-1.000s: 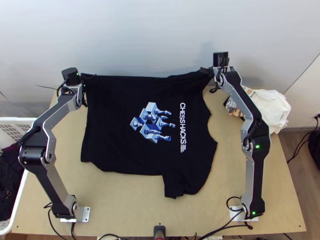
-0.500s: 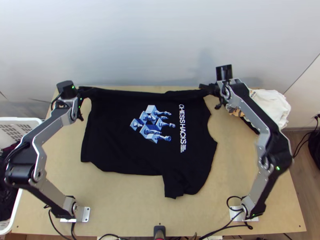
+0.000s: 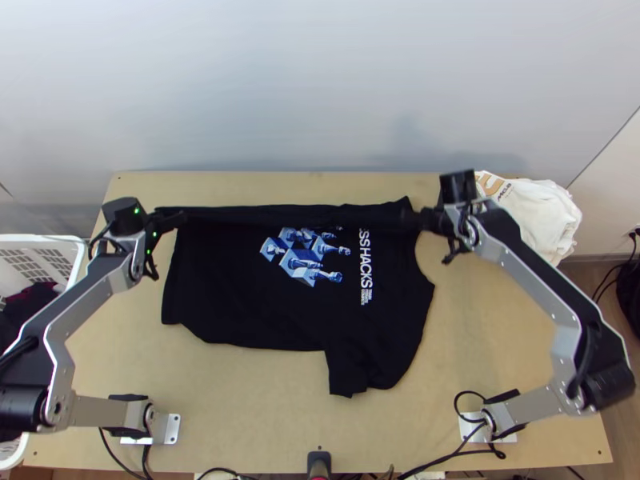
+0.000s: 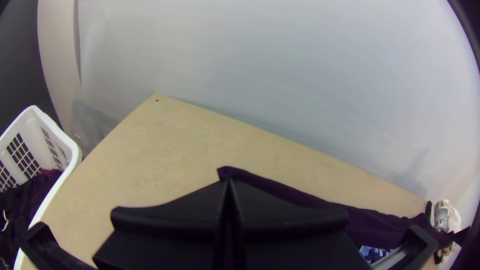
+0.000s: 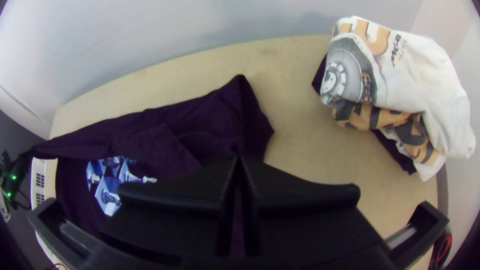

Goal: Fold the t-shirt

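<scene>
The black t-shirt point(image 3: 240, 280) lay between the left gripper point(image 3: 181, 216) and right gripper point(image 3: 413, 218), both clenched on its far part, the rest spread toward the near side. Since the earlier frames, both grippers had come nearer, drawing that part over the shirt's body, so it covered some of the blue block-and-chess-piece print and white lettering. The soft, matte cloth hung in a long, creased band; one short sleeve point(image 3: 346, 376) lay flat on smooth, pale wood point(image 3: 264, 408).
</scene>
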Controlling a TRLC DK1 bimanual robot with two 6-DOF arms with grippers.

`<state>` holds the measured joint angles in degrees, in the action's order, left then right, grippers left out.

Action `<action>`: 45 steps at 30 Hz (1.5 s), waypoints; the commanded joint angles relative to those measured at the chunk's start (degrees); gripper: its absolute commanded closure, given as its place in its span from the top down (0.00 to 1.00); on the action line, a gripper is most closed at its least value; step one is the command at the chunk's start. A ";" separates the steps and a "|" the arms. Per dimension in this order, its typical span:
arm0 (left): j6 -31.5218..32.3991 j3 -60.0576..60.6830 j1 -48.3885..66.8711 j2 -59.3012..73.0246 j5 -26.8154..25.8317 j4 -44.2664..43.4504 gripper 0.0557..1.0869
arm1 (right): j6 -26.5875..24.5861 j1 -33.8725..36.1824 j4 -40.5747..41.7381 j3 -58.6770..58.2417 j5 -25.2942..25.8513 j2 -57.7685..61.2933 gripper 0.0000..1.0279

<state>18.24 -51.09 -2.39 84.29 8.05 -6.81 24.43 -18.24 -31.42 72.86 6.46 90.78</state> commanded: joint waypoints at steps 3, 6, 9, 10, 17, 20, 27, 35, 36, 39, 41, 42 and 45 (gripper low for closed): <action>-0.22 7.58 -0.24 -6.42 -0.76 1.18 0.04 | 0.18 -1.80 0.13 -11.16 -0.57 -8.08 0.03; -0.22 9.17 -0.24 -7.56 -0.76 1.36 0.04 | 0.27 -2.41 0.13 -12.57 -0.66 -8.69 0.03; -0.22 10.49 -0.24 -8.35 -0.76 2.41 0.04 | 0.71 -2.94 0.22 -14.24 -0.66 -9.48 0.03; -0.22 11.10 -0.24 -8.62 -0.76 2.41 0.04 | 0.71 -3.12 0.22 -14.76 -0.66 -9.57 0.03; -0.22 15.14 -0.24 -9.41 -0.67 2.33 0.04 | 0.71 -3.73 1.62 -18.90 -0.66 -10.45 0.03; -0.22 16.20 -0.16 -9.76 -0.76 2.15 0.04 | 0.71 -3.91 1.80 -20.13 -0.66 -10.71 0.03; 0.13 16.90 -0.24 -9.67 -0.76 1.80 0.04 | 0.80 -4.35 3.65 -21.53 -0.57 -12.30 0.19; 2.06 15.23 0.37 -10.29 -1.11 8.74 0.76 | 0.80 -4.26 4.00 -21.36 -0.48 -15.11 0.96; 2.15 14.97 0.37 -10.55 -1.81 9.62 0.76 | 0.80 -4.17 4.00 -21.09 -0.39 -15.46 0.96; 2.06 13.65 0.02 -12.48 -2.52 15.33 0.75 | 0.54 -3.47 2.77 -19.33 -0.39 -16.95 0.96; 1.45 12.42 -0.77 -14.24 -2.87 20.70 0.75 | 0.45 -2.85 0.57 -17.31 -0.39 -18.10 0.96; 0.22 11.63 -1.74 -15.03 -3.48 23.86 0.75 | 0.36 -2.77 -0.22 -16.61 -0.39 -18.89 0.96; -2.60 9.43 -3.85 -16.97 -4.27 32.56 0.75 | 0.27 -2.77 -2.77 -15.56 -0.75 -21.79 0.96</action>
<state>19.09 -38.04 -3.31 70.98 5.48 11.35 25.06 -21.58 -30.09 54.35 5.98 73.38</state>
